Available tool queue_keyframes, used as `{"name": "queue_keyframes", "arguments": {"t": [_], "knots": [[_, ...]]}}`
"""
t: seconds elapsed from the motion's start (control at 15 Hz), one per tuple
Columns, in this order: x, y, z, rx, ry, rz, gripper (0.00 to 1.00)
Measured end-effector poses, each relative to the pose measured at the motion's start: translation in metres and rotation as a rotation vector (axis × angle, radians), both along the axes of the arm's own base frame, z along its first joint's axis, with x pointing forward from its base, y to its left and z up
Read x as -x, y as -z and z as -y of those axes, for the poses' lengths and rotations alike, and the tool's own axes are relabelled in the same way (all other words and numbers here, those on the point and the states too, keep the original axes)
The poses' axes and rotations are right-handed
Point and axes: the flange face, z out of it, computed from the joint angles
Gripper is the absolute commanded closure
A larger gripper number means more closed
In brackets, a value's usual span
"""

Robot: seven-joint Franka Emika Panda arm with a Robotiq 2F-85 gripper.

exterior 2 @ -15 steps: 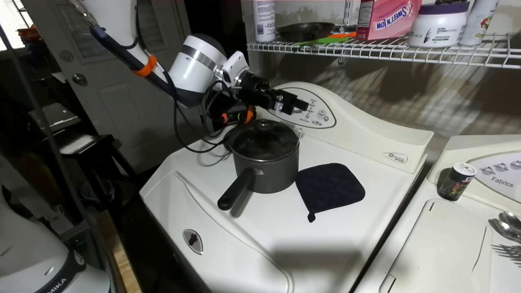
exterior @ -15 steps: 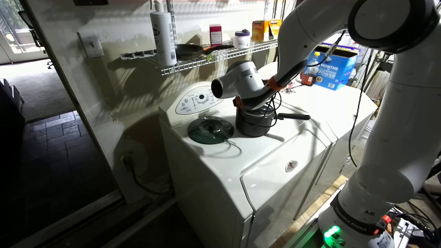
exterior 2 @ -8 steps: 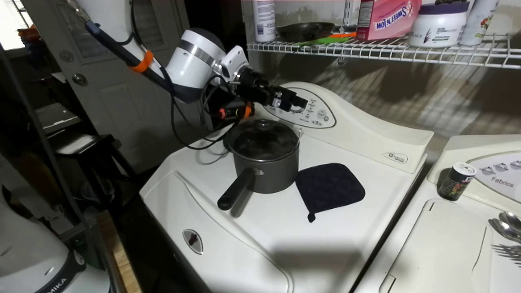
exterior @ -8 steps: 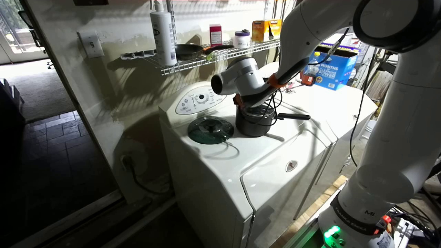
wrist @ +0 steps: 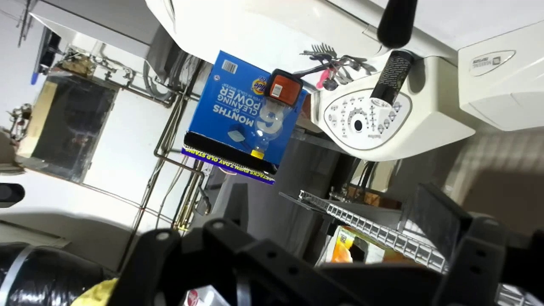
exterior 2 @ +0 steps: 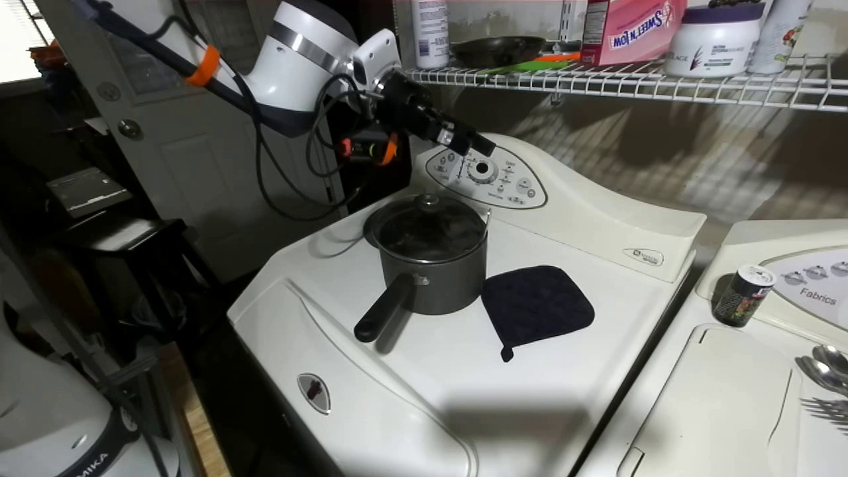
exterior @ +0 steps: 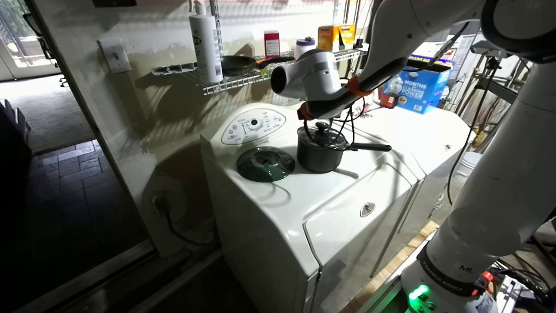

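Observation:
My gripper (wrist: pixel 333 191) stands open in the wrist view, its black fingers (wrist: pixel 240 204) wide apart with nothing gripped between them. In an exterior view the gripper (exterior 2: pixel 478 146) hangs in front of the dryer's control panel (exterior 2: pixel 493 175), above and behind a dark grey saucepan (exterior 2: pixel 437 285). The saucepan (exterior: pixel 320 152) wears a glass lid with a black knob (exterior: pixel 322 130); its handle points to the dryer's front. A round dark green glass lid (exterior: pixel 266 164) lies flat beside it. On the pan's opposite side lies a dark quilted pot holder (exterior 2: pixel 536 308).
A wire shelf (exterior 2: pixel 636 86) on the wall carries a frying pan (exterior 2: pixel 497 52), a pink box (exterior 2: pixel 633 30) and a jar (exterior 2: pixel 712 43). The neighbouring washer bears a spice can (exterior 2: pixel 743 297), cutlery (exterior 2: pixel 828 371), a bottle (wrist: pixel 276 102) and a blue box (wrist: pixel 238 106). Cables hang from the arm near the saucepan.
The arm and gripper have risen and drawn back from the dryer panel, uncovering its dial and the saucepan's lid knob. Saucepan, green lid and pot holder have stayed put.

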Motion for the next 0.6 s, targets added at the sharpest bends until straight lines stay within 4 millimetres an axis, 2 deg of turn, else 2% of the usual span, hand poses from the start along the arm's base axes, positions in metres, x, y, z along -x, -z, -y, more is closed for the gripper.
{"name": "queue_keyframes", "arguments": {"t": [0.27,0.6], "knots": [[0.007,-0.041,0.02,-0.149,-0.076,-0.052,0.0],[0.028,-0.083,0.056,-0.355,-0.119,-0.135,0.0]]}}
